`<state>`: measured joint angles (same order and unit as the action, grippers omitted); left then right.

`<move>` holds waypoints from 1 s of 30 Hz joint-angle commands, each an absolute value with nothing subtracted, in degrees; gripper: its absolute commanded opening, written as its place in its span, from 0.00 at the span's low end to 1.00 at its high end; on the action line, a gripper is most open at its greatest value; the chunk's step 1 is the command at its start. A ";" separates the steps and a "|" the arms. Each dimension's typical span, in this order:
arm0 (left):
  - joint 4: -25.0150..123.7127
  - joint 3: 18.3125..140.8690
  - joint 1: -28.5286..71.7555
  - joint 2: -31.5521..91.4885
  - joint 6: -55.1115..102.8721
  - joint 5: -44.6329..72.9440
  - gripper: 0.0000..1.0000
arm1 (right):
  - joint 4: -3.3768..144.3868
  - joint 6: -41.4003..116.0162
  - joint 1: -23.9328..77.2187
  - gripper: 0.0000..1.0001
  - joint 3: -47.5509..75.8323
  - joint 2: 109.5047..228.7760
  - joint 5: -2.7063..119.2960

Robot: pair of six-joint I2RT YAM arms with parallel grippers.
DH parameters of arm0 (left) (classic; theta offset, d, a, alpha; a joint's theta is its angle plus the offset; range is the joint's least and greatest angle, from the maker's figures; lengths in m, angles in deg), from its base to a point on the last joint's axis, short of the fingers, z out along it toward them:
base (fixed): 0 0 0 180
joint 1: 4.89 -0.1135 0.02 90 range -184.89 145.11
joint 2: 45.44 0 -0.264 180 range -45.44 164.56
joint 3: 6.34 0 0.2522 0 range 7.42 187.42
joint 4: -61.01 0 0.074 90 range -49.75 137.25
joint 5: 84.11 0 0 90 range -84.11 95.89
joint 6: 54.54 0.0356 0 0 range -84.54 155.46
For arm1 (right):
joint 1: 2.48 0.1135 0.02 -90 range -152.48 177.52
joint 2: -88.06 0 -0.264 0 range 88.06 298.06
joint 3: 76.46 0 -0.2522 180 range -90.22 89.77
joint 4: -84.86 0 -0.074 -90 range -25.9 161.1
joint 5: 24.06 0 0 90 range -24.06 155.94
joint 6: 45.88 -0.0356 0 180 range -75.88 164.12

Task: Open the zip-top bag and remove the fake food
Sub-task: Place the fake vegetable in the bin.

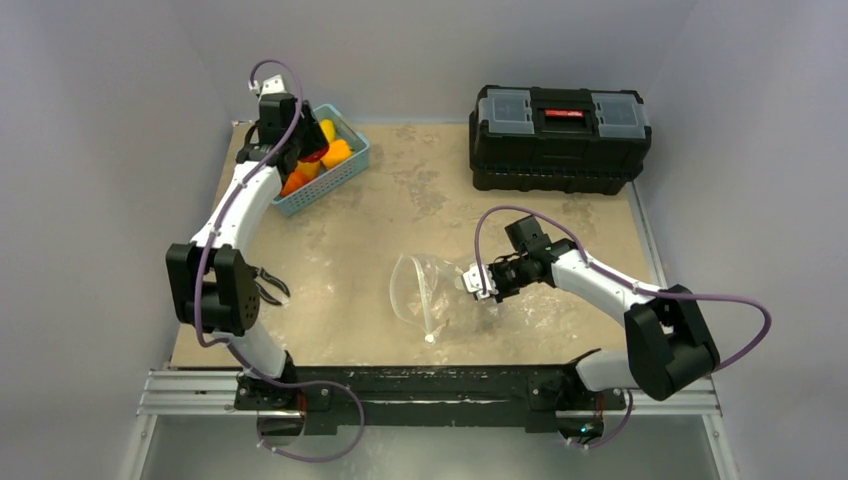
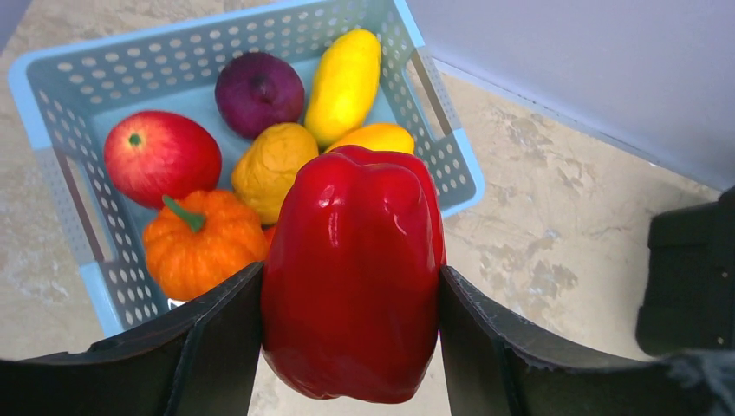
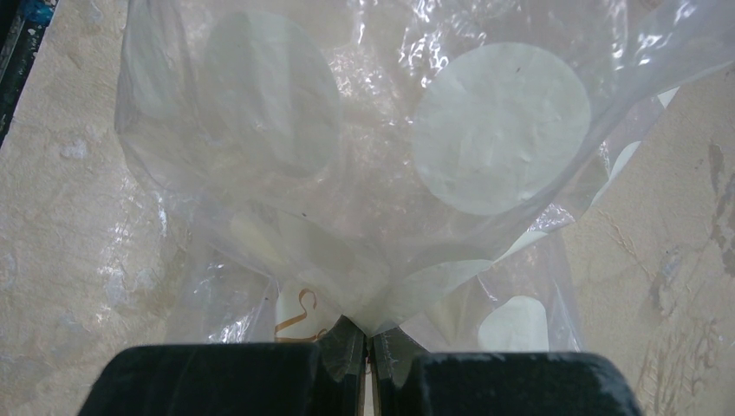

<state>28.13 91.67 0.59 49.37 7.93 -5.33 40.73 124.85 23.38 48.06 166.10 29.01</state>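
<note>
My left gripper (image 2: pixel 351 325) is shut on a glossy red pepper (image 2: pixel 351 269) and holds it above the near rim of the light-blue basket (image 2: pixel 69 78); in the top view the gripper (image 1: pixel 305 155) is at the far left. The basket holds a red apple (image 2: pixel 160 156), an orange pumpkin (image 2: pixel 204 247), a purple onion (image 2: pixel 258 93) and yellow pieces (image 2: pixel 344 82). My right gripper (image 3: pixel 367 351) is shut on a pinch of the clear polka-dot zip-top bag (image 3: pixel 347 156), which lies open-mouthed and looks empty at the table's middle (image 1: pixel 430 290).
A black toolbox (image 1: pixel 558 123) stands at the far right of the beige table (image 1: pixel 380 220). The basket (image 1: pixel 335 175) sits at the far left corner. Grey walls close in on both sides.
</note>
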 commanded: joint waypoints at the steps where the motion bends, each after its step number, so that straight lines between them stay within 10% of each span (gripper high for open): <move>1: 26.78 98.88 -0.68 53.60 12.78 -5.82 0.00 | 40.91 125.47 23.18 0.00 47.19 166.46 29.13; 27: 31.28 119.88 -1.79 77.98 22.12 -6.58 0.00 | 40.87 125.32 23.08 0.00 46.64 167.69 29.20; 30: 31.95 120.78 -1.90 79.90 23.03 -7.65 0.16 | 40.78 125.28 23.09 0.00 46.62 167.73 29.24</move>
<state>27.91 117.18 -1.25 78.11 20.39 -5.64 40.75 124.85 23.32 48.04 167.59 29.40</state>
